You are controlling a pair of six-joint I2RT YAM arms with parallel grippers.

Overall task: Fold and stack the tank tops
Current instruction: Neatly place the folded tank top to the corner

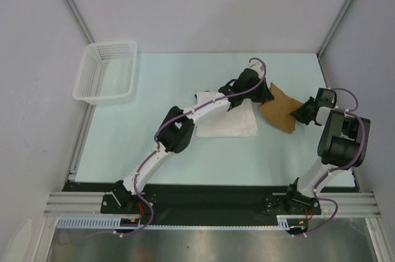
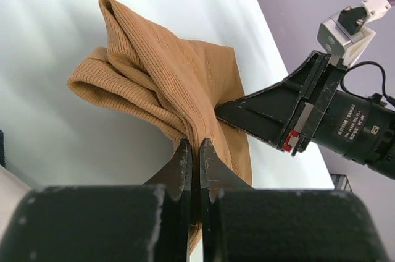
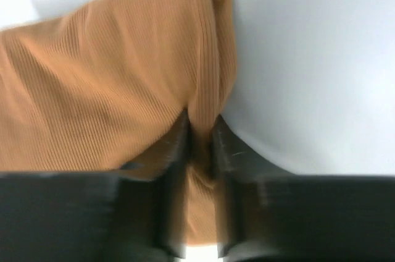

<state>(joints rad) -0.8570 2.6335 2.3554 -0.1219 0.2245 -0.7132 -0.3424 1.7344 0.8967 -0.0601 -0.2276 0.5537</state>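
**Grip on the second top.** We show the ribbed tan-brown cloth tank top (image 1: 279,114) lying bunched on the right part of the pale green table (image 1: 154,144), just right of the folded white cloth tank top (image 1: 225,123). The left hand (image 2: 192,147) reaches across the white top and is pinched tight on a fold of the tan top. The right hand (image 3: 200,129) is closed narrowly on a fold at the tan top's right side.

**Risks.** Both grips take gathered folds rather than clear corners. We therefore judge that spreading could leave the cloth twisted, or pull a thin pinch free. The left arm hangs over the white top, so a low sweep could ruffle its fold.

**Room.** The table's right edge lies near the right hand, so little space remains there. Open table lies nearer and to the left, and also farther back. The white plastic lattice basket (image 1: 111,44) sits far left, well apart.
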